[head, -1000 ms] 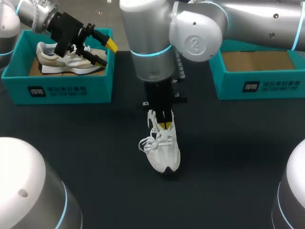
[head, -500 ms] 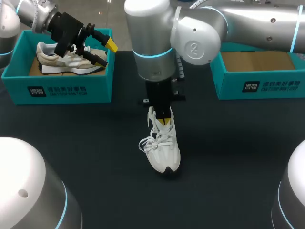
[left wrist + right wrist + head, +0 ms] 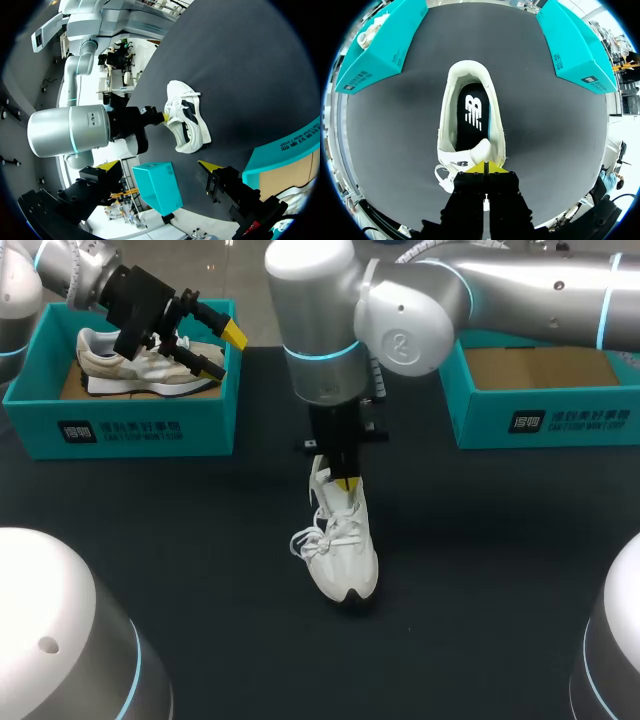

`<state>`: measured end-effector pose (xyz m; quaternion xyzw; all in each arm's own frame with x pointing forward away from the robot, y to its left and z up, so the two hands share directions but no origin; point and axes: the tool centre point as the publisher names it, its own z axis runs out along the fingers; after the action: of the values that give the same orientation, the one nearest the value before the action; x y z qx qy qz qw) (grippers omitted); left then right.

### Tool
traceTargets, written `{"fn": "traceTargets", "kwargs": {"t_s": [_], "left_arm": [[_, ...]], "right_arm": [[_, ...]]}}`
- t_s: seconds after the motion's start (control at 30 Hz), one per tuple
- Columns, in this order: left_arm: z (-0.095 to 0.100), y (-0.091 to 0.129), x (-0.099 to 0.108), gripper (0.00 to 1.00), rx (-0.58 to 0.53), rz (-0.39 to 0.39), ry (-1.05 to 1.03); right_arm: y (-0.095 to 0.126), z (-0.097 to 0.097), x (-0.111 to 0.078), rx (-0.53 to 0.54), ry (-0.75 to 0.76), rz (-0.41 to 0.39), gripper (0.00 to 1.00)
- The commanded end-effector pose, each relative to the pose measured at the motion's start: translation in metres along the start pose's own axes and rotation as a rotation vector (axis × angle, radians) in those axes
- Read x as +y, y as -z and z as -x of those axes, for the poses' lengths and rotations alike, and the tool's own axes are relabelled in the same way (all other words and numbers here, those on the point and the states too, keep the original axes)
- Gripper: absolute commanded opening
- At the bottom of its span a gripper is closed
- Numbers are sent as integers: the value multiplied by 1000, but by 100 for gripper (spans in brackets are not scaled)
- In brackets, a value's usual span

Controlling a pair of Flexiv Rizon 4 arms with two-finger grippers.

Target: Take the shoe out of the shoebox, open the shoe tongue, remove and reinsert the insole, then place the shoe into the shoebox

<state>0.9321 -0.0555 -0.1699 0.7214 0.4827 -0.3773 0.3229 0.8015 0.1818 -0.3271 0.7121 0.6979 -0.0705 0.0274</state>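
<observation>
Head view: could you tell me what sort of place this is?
Probably a robot lab bench for shoe handling: black table, two teal shoeboxes, a white shoe at the right tool.

Mid-table shoe, left shoebox holding another shoe, right shoebox opposite

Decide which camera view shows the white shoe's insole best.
The right wrist view: it looks straight down into the white shoe, baring the black insole ahead of the right gripper, shut on the tongue. The head view shows only the shoe's outside; the left wrist view shows only a bit of the insole.
</observation>
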Motion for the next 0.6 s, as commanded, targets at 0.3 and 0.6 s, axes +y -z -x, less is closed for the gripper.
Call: {"fn": "traceTargets", "kwargs": {"t_s": [0.3,0.6], "left_arm": [[0,1,0,100,3,-1,0],[0,1,0,100,3,-1,0]], "right_arm": [[21,-5,-18,-15,6,28,0],[-4,-20,1,9,31,44,0]]}}
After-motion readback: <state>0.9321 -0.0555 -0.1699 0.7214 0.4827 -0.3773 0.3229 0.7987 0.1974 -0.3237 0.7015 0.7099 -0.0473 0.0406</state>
